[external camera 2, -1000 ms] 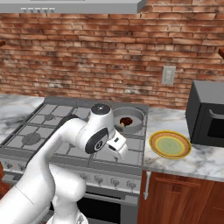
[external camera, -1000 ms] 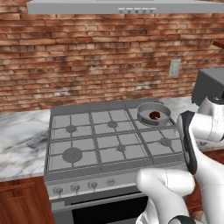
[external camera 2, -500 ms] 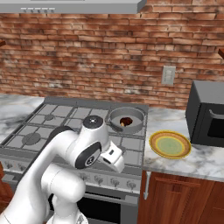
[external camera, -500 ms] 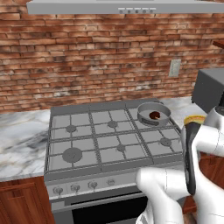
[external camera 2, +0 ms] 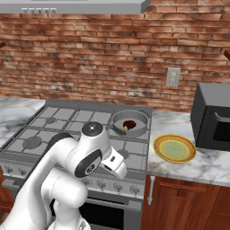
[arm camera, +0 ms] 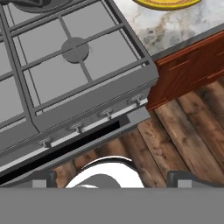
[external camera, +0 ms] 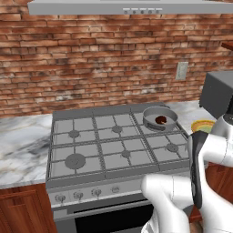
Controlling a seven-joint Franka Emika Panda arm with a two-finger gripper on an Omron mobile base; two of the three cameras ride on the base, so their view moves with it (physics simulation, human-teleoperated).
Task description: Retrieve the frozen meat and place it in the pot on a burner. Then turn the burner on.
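Observation:
The pot (external camera: 155, 127) stands on the stove's back right grate, hiding the burner under it. The frozen meat (external camera: 160, 119), a small dark reddish lump, lies inside the pot (external camera 2: 134, 134), where it shows as the same lump (external camera 2: 130, 124). My gripper (arm camera: 113, 178) is open and empty, its fingertips (arm camera: 43, 178) wide apart. It hangs low in front of the stove and looks down on the front right burner (arm camera: 75, 49) and the row of knobs (arm camera: 106, 113). In the right base view the hand (external camera 2: 114, 162) sits before the stove's front edge.
A yellow plate with a green centre (external camera 2: 174, 148) lies on the marble counter right of the stove. A dark microwave (external camera 2: 213, 117) stands beyond it. Knobs (external camera: 78, 195) line the stove front above the oven door. Wood cabinets and a wood floor lie below.
The arm has swung forward and down, bringing the hand from above the stove's right side to in front of its front edge. The gripper stays open. Pot and meat have not moved.

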